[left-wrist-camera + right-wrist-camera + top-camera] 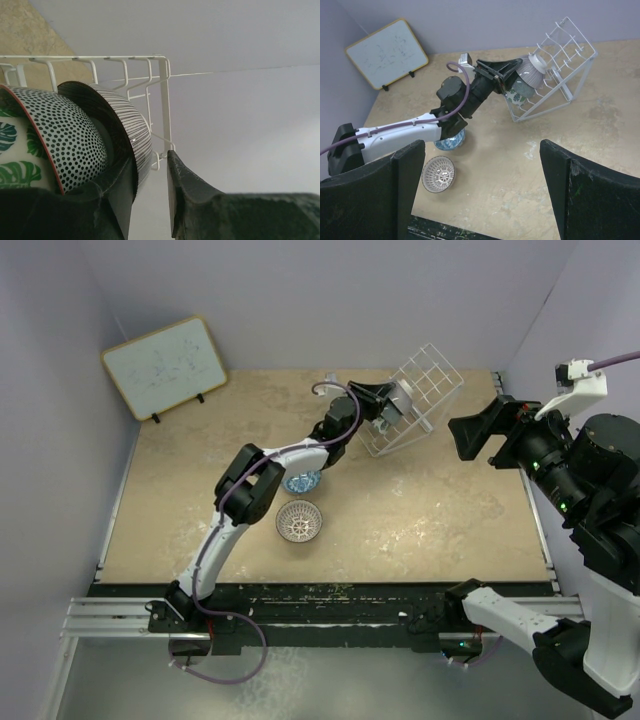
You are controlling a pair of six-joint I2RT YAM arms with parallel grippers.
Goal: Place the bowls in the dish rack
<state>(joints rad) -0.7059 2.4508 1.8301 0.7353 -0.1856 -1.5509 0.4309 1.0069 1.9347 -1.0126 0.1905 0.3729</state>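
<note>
Two bowls stand on edge in the white wire rack (164, 100), nested one behind the other. The striped bowl (131, 125) is pale and glazed, with thin dark lines round its outer wall. The green bowl (65, 145) is dotted outside, leaf-printed inside and thinly red at the rim. The rack is a tilted grid of square openings toward the far right of the bench (430, 510), whose top is mottled tan, like stone.

The left tool (150, 162) sits at the striped bowl's rim, partly open. One dark, rough finger (117, 200) lies on the inner side of the rim. The other stands clear of the outer wall, with a gap showing between (so no grip).

Two more bowls rest upright on the bench by the left arm (240, 510): a blue bowl (300, 481), half under the arm, and a lattice bowl (299, 521) just nearer, brown on white.

The right tool (480, 147) hangs wide open, holding nothing. A wood-framed whiteboard (165, 365) leans at the far left corner.
</note>
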